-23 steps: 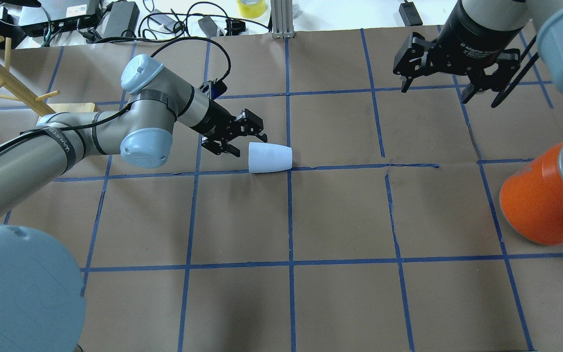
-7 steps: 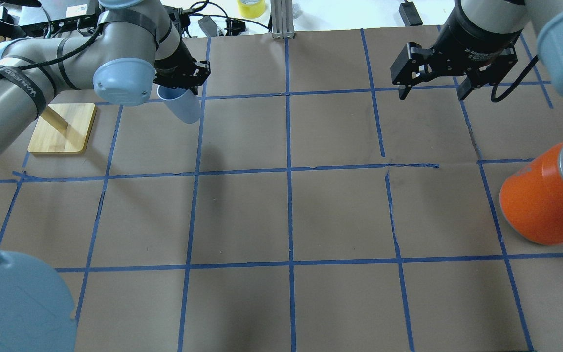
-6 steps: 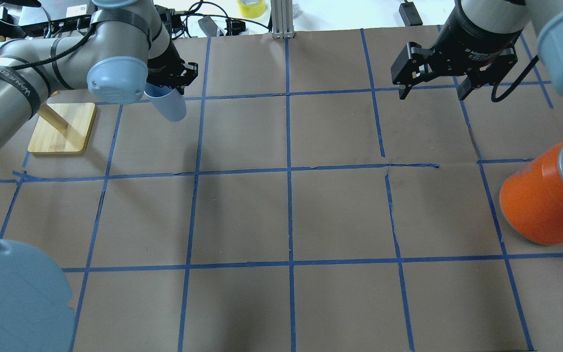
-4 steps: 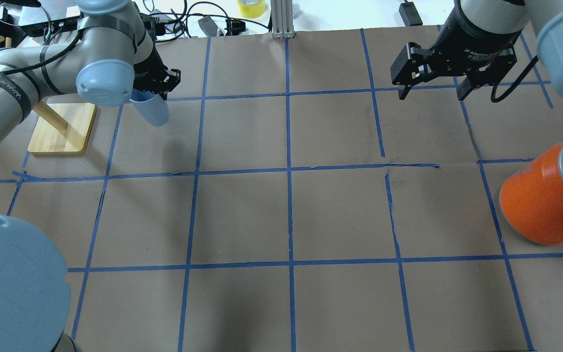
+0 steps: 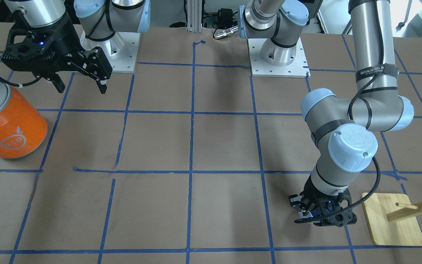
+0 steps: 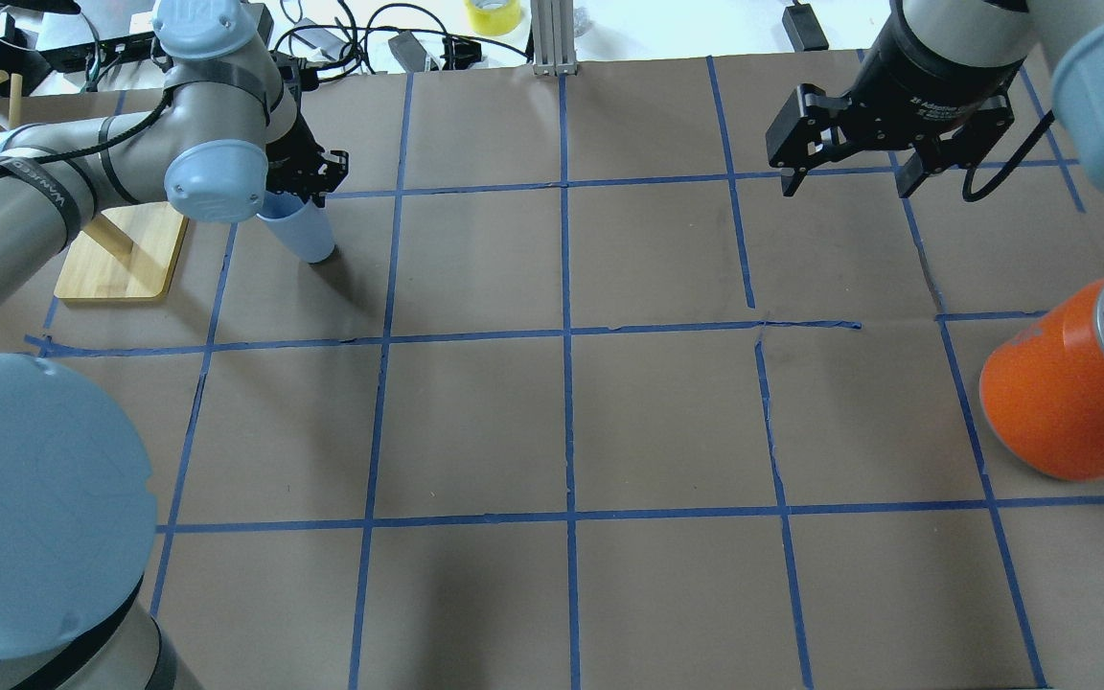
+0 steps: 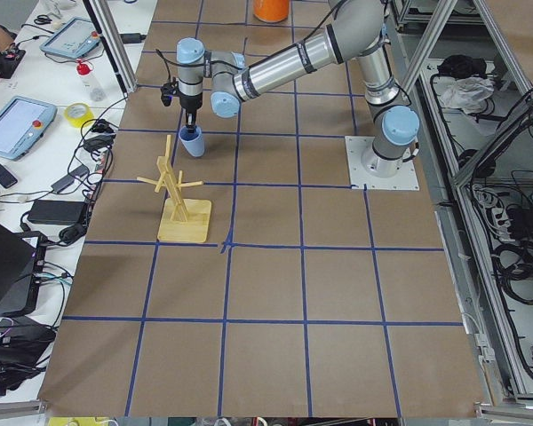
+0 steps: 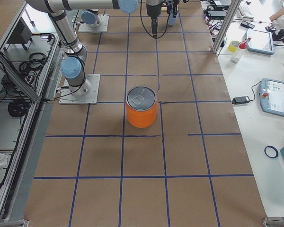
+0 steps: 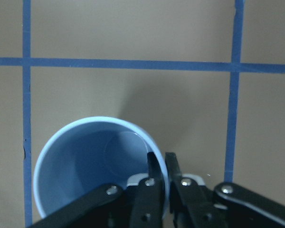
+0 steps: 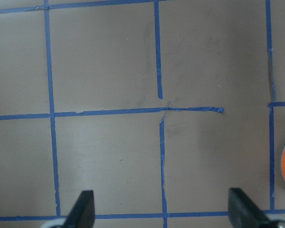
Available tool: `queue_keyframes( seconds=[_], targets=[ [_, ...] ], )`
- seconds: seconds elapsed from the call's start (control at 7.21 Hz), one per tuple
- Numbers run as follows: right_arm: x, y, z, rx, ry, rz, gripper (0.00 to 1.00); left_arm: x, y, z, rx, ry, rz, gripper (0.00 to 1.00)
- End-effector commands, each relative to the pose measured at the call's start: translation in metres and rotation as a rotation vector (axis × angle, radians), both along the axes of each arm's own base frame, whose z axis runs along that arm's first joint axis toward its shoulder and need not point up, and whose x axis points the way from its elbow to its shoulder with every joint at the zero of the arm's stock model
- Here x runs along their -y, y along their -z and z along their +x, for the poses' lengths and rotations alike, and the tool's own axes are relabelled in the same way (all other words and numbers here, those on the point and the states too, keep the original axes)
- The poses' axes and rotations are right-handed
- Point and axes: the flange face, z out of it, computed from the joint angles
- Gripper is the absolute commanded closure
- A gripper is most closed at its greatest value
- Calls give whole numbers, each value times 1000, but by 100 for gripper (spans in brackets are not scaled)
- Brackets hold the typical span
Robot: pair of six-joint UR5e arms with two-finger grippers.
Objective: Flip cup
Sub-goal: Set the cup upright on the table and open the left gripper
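Observation:
The pale blue cup (image 6: 301, 232) stands mouth-up at the far left of the table, its base at or just above the paper. My left gripper (image 6: 299, 184) points down and is shut on the cup's rim. In the left wrist view the gripper (image 9: 160, 159) pinches the rim wall, one finger inside and one outside, and I look into the cup (image 9: 85, 166). The cup also shows in the exterior left view (image 7: 192, 143). My right gripper (image 6: 844, 182) is open and empty above the far right of the table, and it also shows in the front view (image 5: 82, 88).
A big orange can (image 6: 1060, 402) with a silver lid stands at the right edge. A wooden peg rack on a bamboo base (image 6: 126, 254) stands just left of the cup. Cables and boxes lie beyond the far edge. Blue tape lines grid the brown paper.
The cup lay on its side mid-table. My left gripper has taken it, carried it to the far left, turned it mouth-up and lowered it. The right arm barely moved.

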Motion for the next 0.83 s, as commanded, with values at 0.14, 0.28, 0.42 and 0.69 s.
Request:
queue_keyframes(
  seconds=[0.14, 0.28, 0.42, 0.69],
  targets=[
    [0, 0, 1, 4, 0, 1, 0, -12, -33, -4, -1, -5, 37, 0],
    [-1, 0, 1, 1, 0, -1, 0, -29, -64, -7, -7, -5, 87, 0],
    [-2, -2, 0, -2, 2, -4, 0, -51, -111, -10, -7, -3, 137, 0],
    [-2, -1, 2, 5, -1, -2, 0, -112, -198, -17, -16, -39, 151, 0]
  ],
)
